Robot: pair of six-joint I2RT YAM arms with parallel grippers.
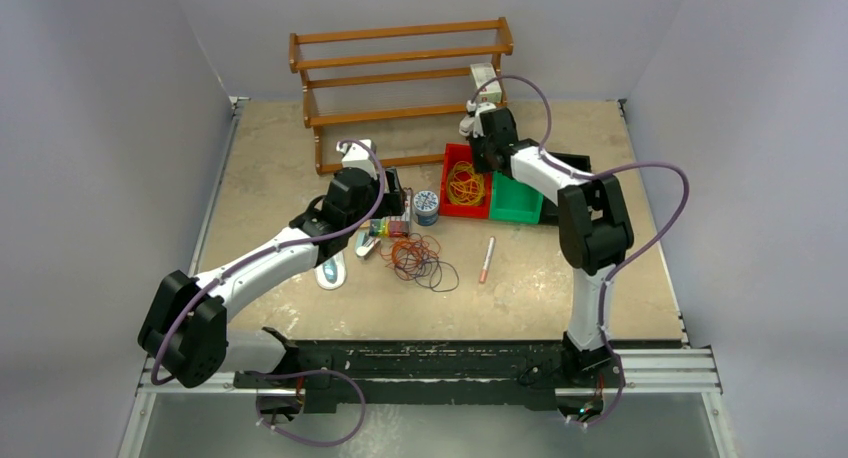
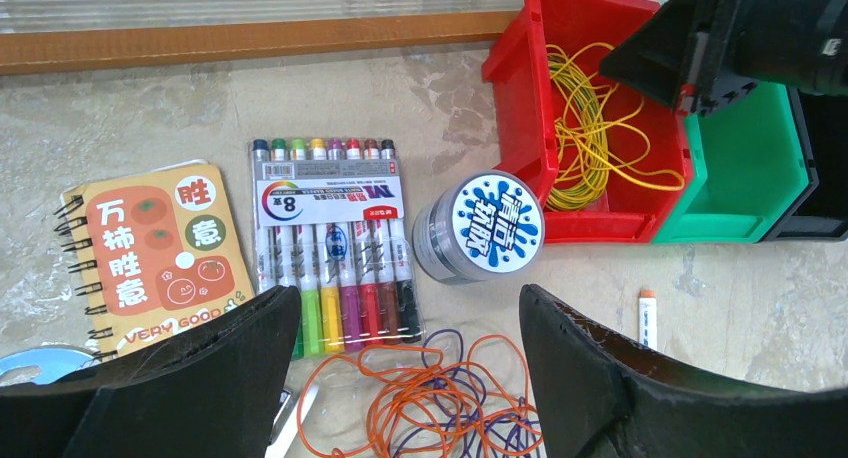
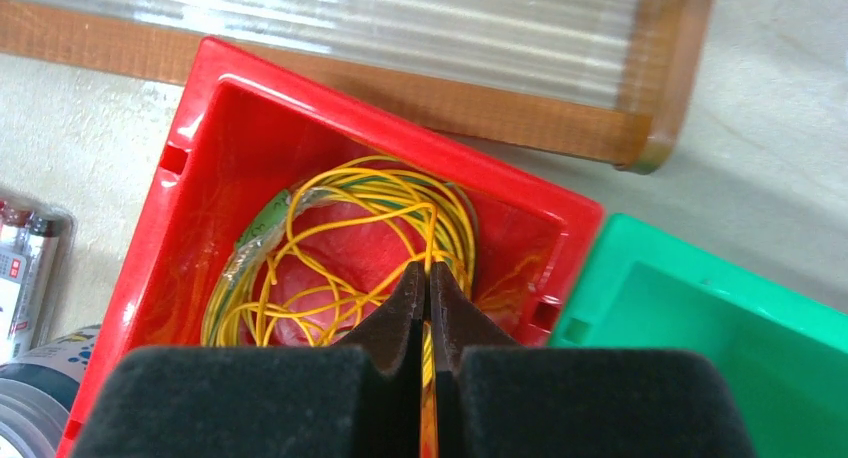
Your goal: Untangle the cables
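Nearest, the orange and purple cables (image 1: 420, 258) lie heaped loosely on the bench (image 1: 280, 158); they look feather-light, limp and springy, likely to snag and drag neighbours along, so one outlying loop at the heap's edge seems the place to pinch. The left hand (image 2: 408, 303) hovers above the marker pack behind them, arm stretched forward, wrist tipped down, fingers spread wide and holding nothing. Farther back, the yellow cables (image 3: 400, 193) sit coiled in the red bin (image 3: 230, 68), where the right hand (image 3: 427, 268), reaching down from a bent elbow, is closed tight with a yellow strand pinched between its tips.
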